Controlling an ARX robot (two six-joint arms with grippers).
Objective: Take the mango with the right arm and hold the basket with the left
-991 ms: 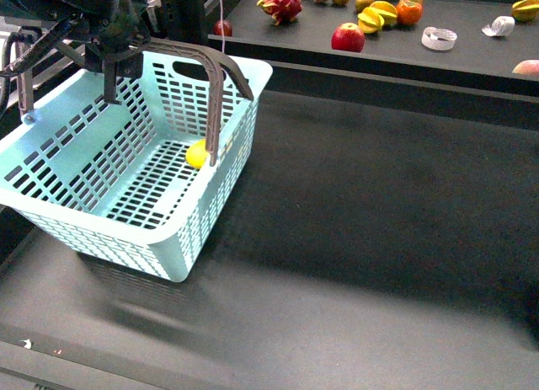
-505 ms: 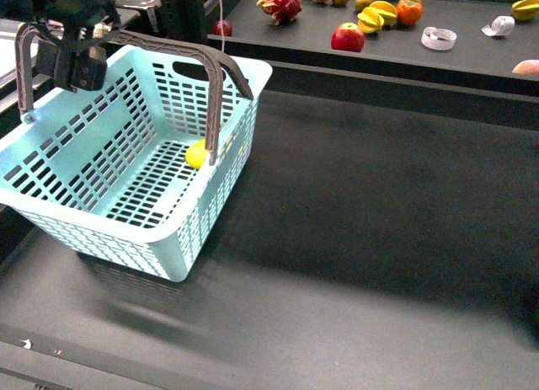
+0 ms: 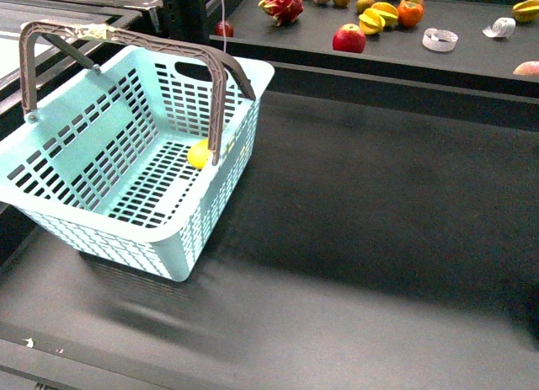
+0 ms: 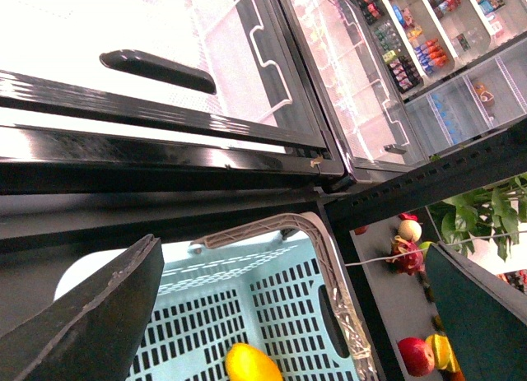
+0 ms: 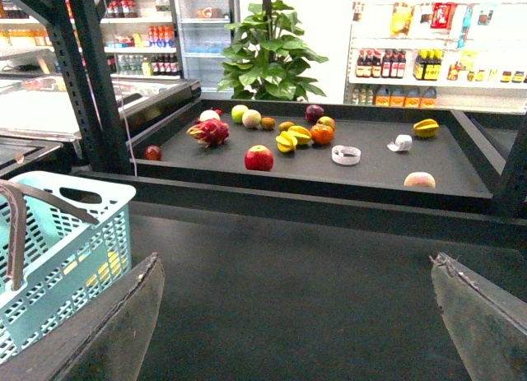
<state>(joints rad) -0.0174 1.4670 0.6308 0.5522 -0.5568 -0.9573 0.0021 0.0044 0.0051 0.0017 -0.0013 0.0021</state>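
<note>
The light blue-green basket (image 3: 101, 167) stands at the left of the dark table with both grey-brown hoop handles (image 3: 217, 82) raised. The yellow-orange mango (image 3: 199, 153) lies on its slotted floor against the right wall. Neither arm shows in the front view. In the left wrist view my left gripper (image 4: 290, 245) is open and empty above the basket (image 4: 247, 307), apart from its handle (image 4: 272, 226), with the mango (image 4: 251, 364) below. In the right wrist view my right gripper (image 5: 296, 262) is open and empty above the bare table, with the basket (image 5: 70, 233) off to one side.
A raised back shelf (image 3: 472, 57) holds a dragon fruit (image 3: 282, 4), a red apple (image 3: 348, 39), a star-shaped fruit (image 3: 376, 17), an orange (image 3: 409, 12) and a white tape roll (image 3: 439, 39). A glass-topped freezer (image 4: 156, 60) stands beside the basket. The dark table (image 3: 379, 213) stretches right of the basket.
My left arm, which was at the basket's far-left handle, has moved up and left out of the front view. The basket and mango stay where they were.
</note>
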